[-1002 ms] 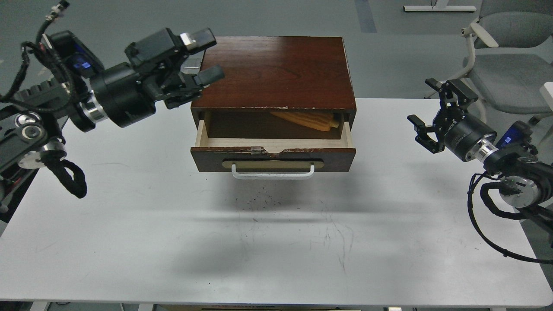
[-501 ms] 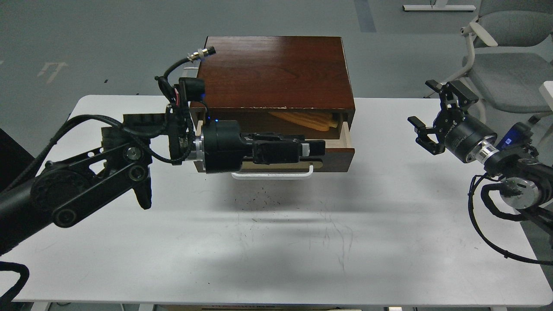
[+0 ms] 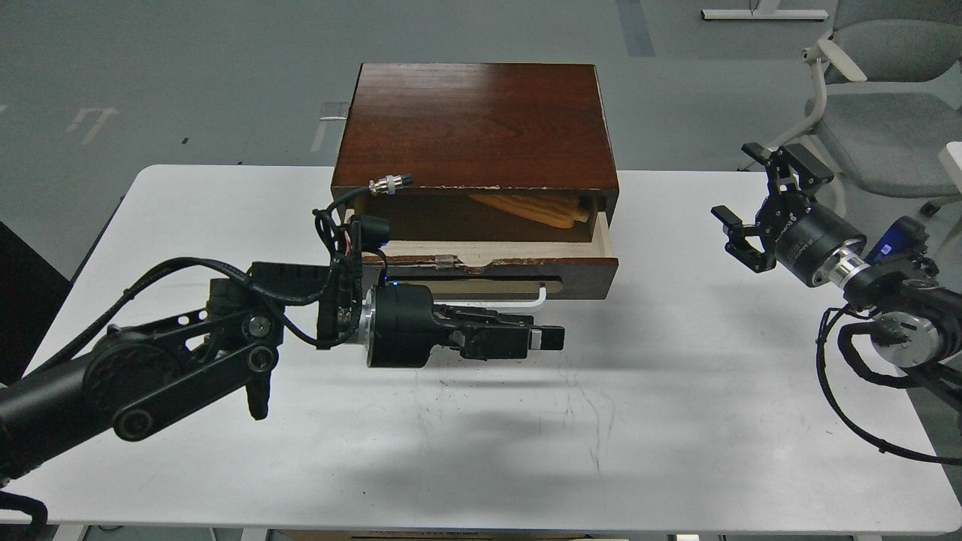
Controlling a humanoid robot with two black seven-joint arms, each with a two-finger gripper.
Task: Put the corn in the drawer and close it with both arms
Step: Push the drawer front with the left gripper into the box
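Observation:
The drawer (image 3: 590, 270) stands partly pulled out of the dark brown cabinet (image 3: 481, 120). Only the right end of its white handle (image 3: 538, 296) shows. The corn (image 3: 530, 210) lies inside at the back right, half under the cabinet top. My left gripper (image 3: 552, 339) points right, well above the table just in front of the drawer front and below the handle. It is seen side-on, so its fingers cannot be told apart. My right gripper (image 3: 736, 184) is open and empty, in the air to the right of the cabinet.
The white table (image 3: 481, 451) is scuffed in front of the cabinet. A grey chair (image 3: 879, 113) stands behind the right arm. Loose black cables hang from both arms.
My left arm swung from the cabinet's upper left corner down across the drawer front and now sits lower, in front of the handle. The drawer and corn have not moved. The right gripper barely shifted.

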